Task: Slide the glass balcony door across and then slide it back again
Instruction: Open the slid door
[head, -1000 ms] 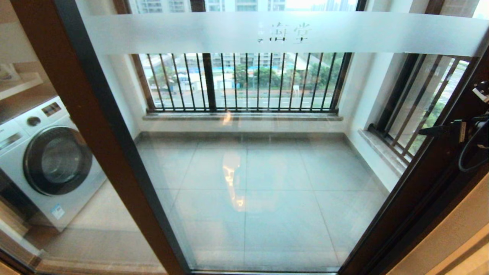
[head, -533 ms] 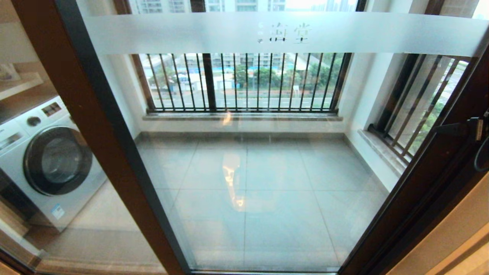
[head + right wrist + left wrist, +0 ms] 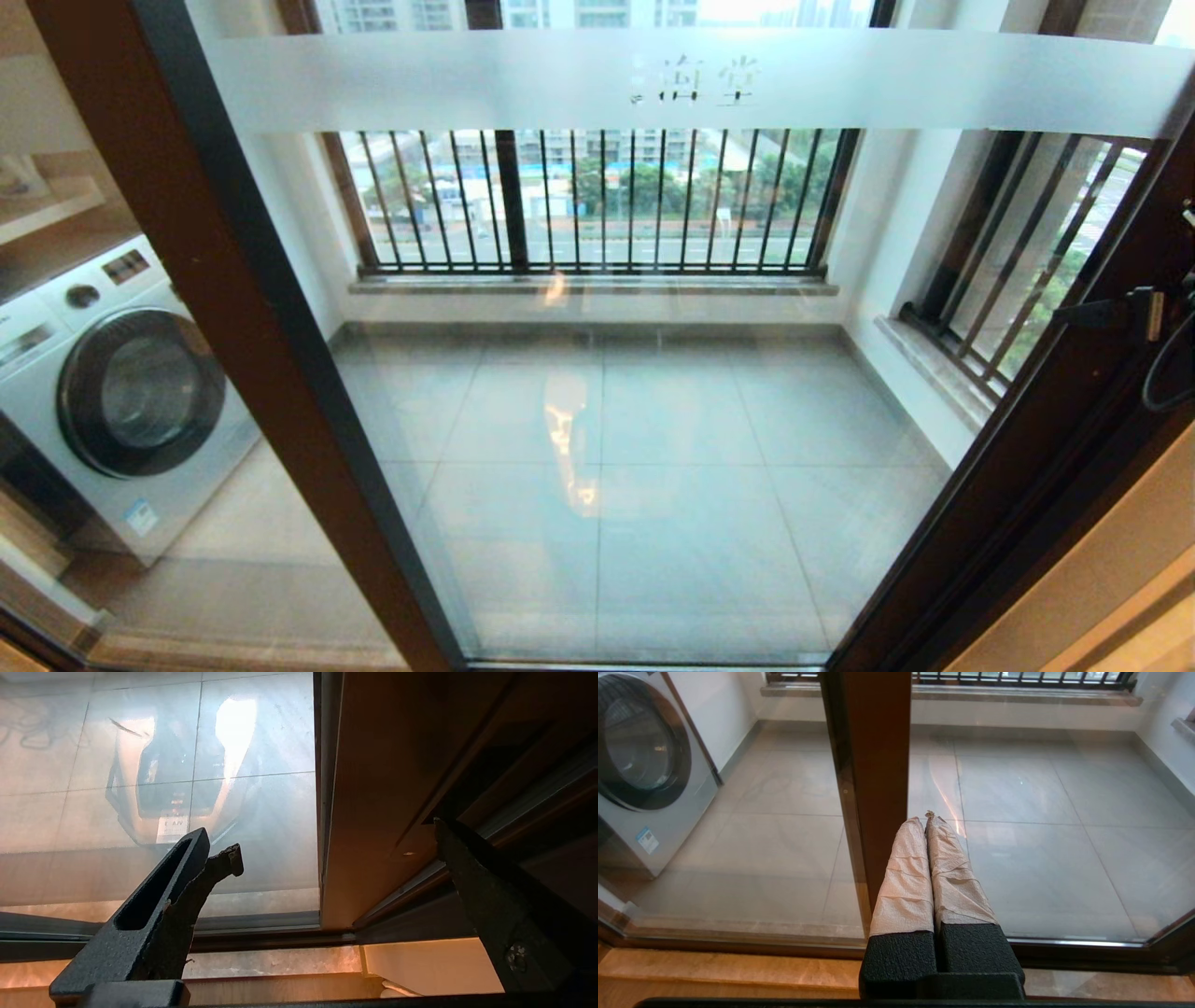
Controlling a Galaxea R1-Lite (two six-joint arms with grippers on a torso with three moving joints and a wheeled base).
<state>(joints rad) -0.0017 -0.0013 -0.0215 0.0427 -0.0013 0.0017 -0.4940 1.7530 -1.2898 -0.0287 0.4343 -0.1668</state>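
Note:
The glass balcony door (image 3: 607,420) fills the head view, with its frosted band (image 3: 560,79) across the top. Its dark brown right stile (image 3: 1064,411) runs down the right side. My right gripper (image 3: 1088,315) is at that stile, at the view's right edge. In the right wrist view the right gripper (image 3: 336,842) is open, and the stile (image 3: 373,788) stands beyond the gap between its fingers (image 3: 196,858). My left gripper (image 3: 924,820) is shut on nothing. Its paper-wrapped tips sit low in front of the door's left stile (image 3: 878,765). A dark handle slot shows in the right stile, by the right gripper's right finger.
A white washing machine (image 3: 121,392) stands behind the other glass panel on the left. Balcony railings (image 3: 597,201) and a tiled floor (image 3: 653,523) lie beyond the glass. A stone threshold (image 3: 728,966) and the floor track (image 3: 187,938) run along the door's foot.
My right gripper drew back to the right along the stile, then crept slightly left again. The door has not visibly moved.

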